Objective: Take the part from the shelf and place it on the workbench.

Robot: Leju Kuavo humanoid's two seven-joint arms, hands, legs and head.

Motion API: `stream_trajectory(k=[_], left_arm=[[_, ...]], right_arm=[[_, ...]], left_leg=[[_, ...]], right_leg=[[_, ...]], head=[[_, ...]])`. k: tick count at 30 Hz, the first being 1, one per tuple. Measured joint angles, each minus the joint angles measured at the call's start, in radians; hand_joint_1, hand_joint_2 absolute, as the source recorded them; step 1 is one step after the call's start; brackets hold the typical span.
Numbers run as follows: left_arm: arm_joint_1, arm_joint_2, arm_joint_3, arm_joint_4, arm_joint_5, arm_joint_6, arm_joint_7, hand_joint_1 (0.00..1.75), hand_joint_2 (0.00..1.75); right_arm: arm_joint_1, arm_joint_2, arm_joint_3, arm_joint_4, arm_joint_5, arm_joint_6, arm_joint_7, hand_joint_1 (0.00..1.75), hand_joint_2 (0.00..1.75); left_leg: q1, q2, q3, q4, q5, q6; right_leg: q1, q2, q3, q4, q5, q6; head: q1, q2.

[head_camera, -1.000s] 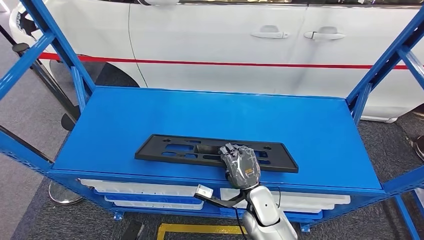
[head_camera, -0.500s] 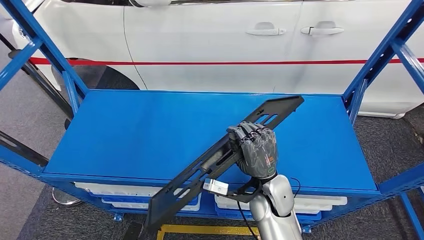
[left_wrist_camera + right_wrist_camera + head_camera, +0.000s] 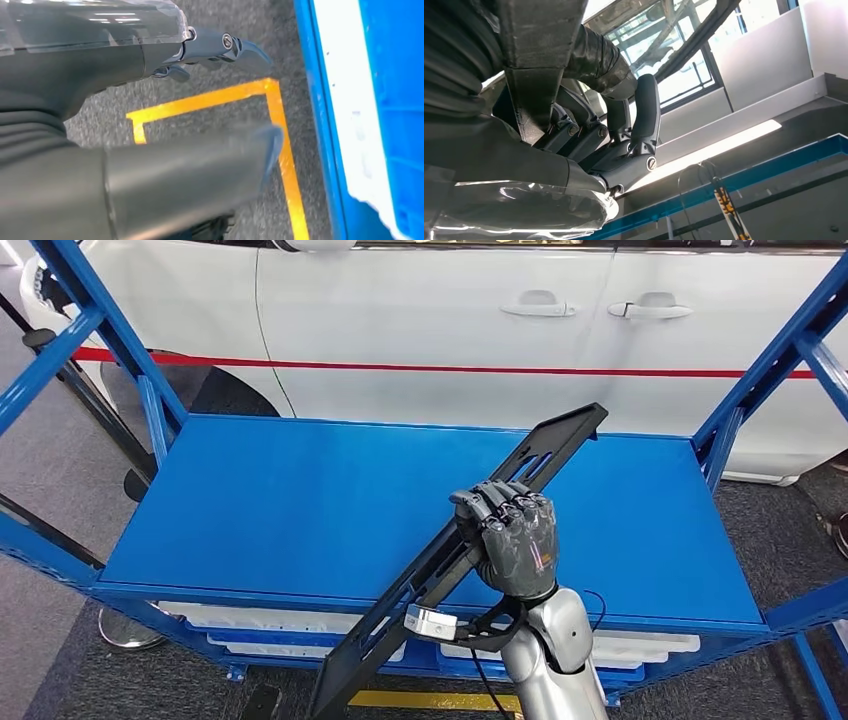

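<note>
Holding the part (image 3: 470, 545) near its middle, our right robot hand (image 3: 512, 538) has it clear of the blue shelf (image 3: 250, 500).
We see its long axis run diagonally, one end high over the shelf's far side, the other low past the front edge toward us. Our left robot hand (image 3: 165, 75) hangs over the floor, fingers apart, holding nothing; we judge the right arm must carry it.

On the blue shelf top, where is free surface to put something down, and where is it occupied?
The shelf top is bare blue across its whole left half, from the left uprights to the lifted black part. A smaller bare patch lies to the right, between the right hand and the right upright. The middle-right is crowded: the tilted part crosses it, overhanging the front edge.
</note>
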Motion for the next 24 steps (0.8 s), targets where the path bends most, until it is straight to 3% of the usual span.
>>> stream_trajectory(k=[1, 2, 5, 7, 11, 12, 14, 16, 17, 18, 20, 22, 24], left_arm=[[0.002, 0.000, 0.000, 0.000, -0.001, 0.000, 0.001, 0.00, 1.75], [0.003, -0.001, 0.000, 0.000, -0.003, -0.001, 0.001, 0.00, 1.75], [0.006, -0.004, 0.000, 0.000, -0.009, -0.010, 0.002, 0.00, 1.75], [0.009, -0.004, 0.000, 0.000, -0.015, -0.023, 0.004, 0.00, 1.75], [0.022, -0.008, -0.005, 0.000, -0.049, -0.030, 0.002, 0.00, 1.75], [0.025, -0.011, -0.010, 0.000, -0.060, -0.025, 0.002, 0.00, 1.75], [0.029, -0.018, -0.021, 0.000, -0.069, -0.024, 0.002, 0.00, 1.75], [0.032, -0.025, -0.025, 0.000, -0.067, -0.033, 0.008, 0.00, 1.75], [0.032, -0.029, -0.026, 0.000, -0.065, -0.037, 0.015, 0.00, 1.75], [0.032, -0.032, -0.027, 0.000, -0.063, -0.039, 0.022, 0.00, 1.75], [0.028, -0.036, -0.026, 0.000, -0.053, -0.042, 0.037, 0.00, 1.75], [0.024, -0.038, -0.024, 0.000, -0.041, -0.041, 0.056, 0.00, 1.75], [0.025, -0.039, -0.019, 0.000, -0.030, -0.036, 0.079, 0.00, 1.75]], right_arm=[[0.001, 0.000, 0.000, 0.000, -0.001, 0.000, -0.002, 1.75, 1.75], [0.002, 0.000, 0.000, -0.002, -0.001, 0.000, -0.004, 1.75, 1.75], [0.004, 0.000, 0.001, -0.010, -0.001, 0.000, -0.010, 1.75, 1.75], [0.008, 0.000, 0.003, -0.018, -0.005, 0.000, -0.014, 1.75, 1.75], [0.020, -0.001, 0.026, -0.034, -0.020, 0.000, -0.010, 1.75, 1.75], [0.024, -0.002, 0.038, -0.036, -0.025, 0.000, -0.005, 1.75, 1.75], [0.034, -0.006, 0.064, -0.038, -0.036, 0.000, 0.004, 1.75, 1.75], [0.044, -0.009, 0.084, -0.035, -0.050, 0.000, 0.006, 1.75, 1.75], [0.047, -0.010, 0.094, -0.033, -0.059, 0.001, 0.005, 1.75, 1.75], [0.047, -0.010, 0.103, -0.030, -0.069, 0.001, 0.004, 1.75, 1.75], [0.046, -0.011, 0.128, -0.024, -0.090, 0.001, 0.002, 1.75, 1.75], [0.046, -0.015, 0.161, -0.017, -0.112, 0.001, 0.008, 1.75, 1.75], [0.044, -0.019, 0.199, -0.007, -0.135, 0.001, 0.019, 1.75, 1.75]], left_leg=[[0.000, 0.000, 0.000, 0.001, -0.001, -0.001], [0.000, -0.001, 0.000, 0.003, -0.002, -0.002], [0.000, -0.004, -0.003, 0.021, -0.014, -0.014], [-0.003, -0.005, -0.008, 0.031, -0.021, -0.024], [0.000, -0.003, -0.013, 0.050, -0.041, -0.044], [0.001, -0.003, -0.028, 0.085, -0.064, -0.049], [0.003, -0.003, -0.085, 0.209, -0.127, -0.057], [0.003, -0.003, -0.133, 0.306, -0.155, -0.059], [0.003, -0.003, -0.132, 0.302, -0.140, -0.057], [0.002, -0.003, -0.113, 0.259, -0.108, -0.053], [-0.002, -0.003, -0.049, 0.121, -0.042, -0.039], [-0.009, -0.003, -0.013, 0.039, -0.019, -0.027], [-0.013, -0.004, -0.010, 0.027, -0.014, -0.020]], right_leg=[[-0.002, 0.000, -0.012, 0.023, 0.001, 0.002], [-0.004, 0.000, -0.006, 0.008, 0.021, 0.004], [-0.009, 0.000, 0.081, -0.170, 0.107, 0.002], [-0.007, 0.002, 0.105, -0.223, 0.116, -0.007], [-0.007, 0.004, 0.108, -0.230, 0.118, -0.031], [-0.009, 0.003, 0.109, -0.233, 0.119, -0.035], [-0.008, 0.000, 0.110, -0.233, 0.118, -0.042], [-0.005, -0.001, 0.110, -0.233, 0.117, -0.044], [-0.004, -0.001, 0.110, -0.233, 0.117, -0.044], [-0.003, 0.000, 0.112, -0.232, 0.117, -0.044], [-0.001, 0.001, 0.114, -0.232, 0.116, -0.042], [0.000, 0.002, 0.111, -0.233, 0.118, -0.035], [-0.002, 0.002, 0.110, -0.235, 0.123, -0.024]], head=[[0.000, 0.000], [0.000, 0.000], [0.000, 0.000], [0.000, 0.000], [0.000, 0.000], [-0.001, 0.000], [-0.001, 0.000], [0.000, 0.000], [0.000, 0.000], [0.000, 0.000], [0.000, 0.000], [0.000, 0.000], [0.000, 0.000]])
